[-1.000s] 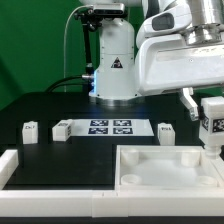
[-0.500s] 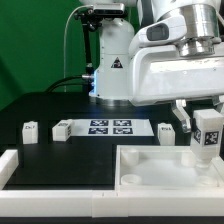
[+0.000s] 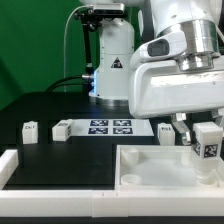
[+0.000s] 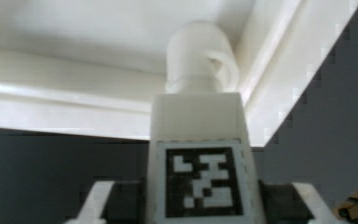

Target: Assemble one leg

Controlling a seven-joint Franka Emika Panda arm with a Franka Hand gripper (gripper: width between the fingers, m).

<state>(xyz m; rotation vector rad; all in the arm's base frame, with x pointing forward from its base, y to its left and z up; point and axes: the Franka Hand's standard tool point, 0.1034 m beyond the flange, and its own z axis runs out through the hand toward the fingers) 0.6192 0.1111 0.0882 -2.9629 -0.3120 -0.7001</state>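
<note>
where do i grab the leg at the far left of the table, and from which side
Probably from straight above, jaws closing on the two plain sides of the far-left leg: it sits free on the table, clear of the neighbour leg, printed label facing the camera. The gripper is busy with the held leg.

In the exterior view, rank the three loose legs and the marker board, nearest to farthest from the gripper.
From the gripper, shut on a fourth leg:
1. near leg, exterior view's right of the board.
2. marker board, middle.
3. middle leg, at the board's other end.
4. far leg, farthest to the exterior view's left.
</note>
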